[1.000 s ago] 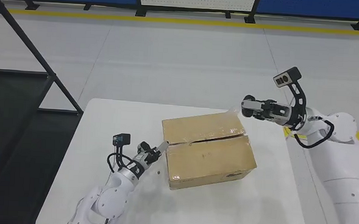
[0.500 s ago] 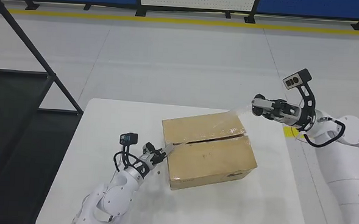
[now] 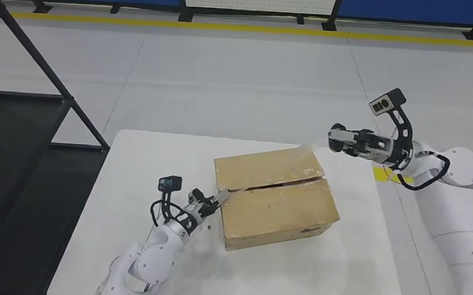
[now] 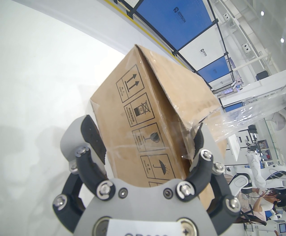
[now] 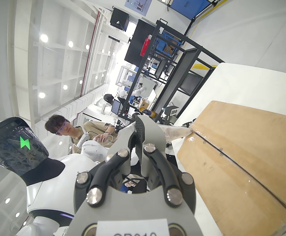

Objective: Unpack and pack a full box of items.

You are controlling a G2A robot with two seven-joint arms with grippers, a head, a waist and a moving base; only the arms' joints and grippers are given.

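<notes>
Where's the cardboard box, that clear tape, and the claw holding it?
cardboard box (image 3: 278, 204): top view, on a top flap beside the seam.
clear tape (image 5: 176, 132): right wrist view, on the stretched strip near the box corner.
right gripper (image 3: 333, 139): top view, between its shut fingertips.

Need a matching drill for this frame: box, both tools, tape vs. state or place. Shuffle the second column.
1. box
2. left tool
3. right tool
4. tape

a. shut on the tape
b. open, at the box's end
c. clear strip stretched from the box to a tool
d. on the table, flaps down

Pairs: 1-d, 2-b, 3-a, 4-c
</notes>
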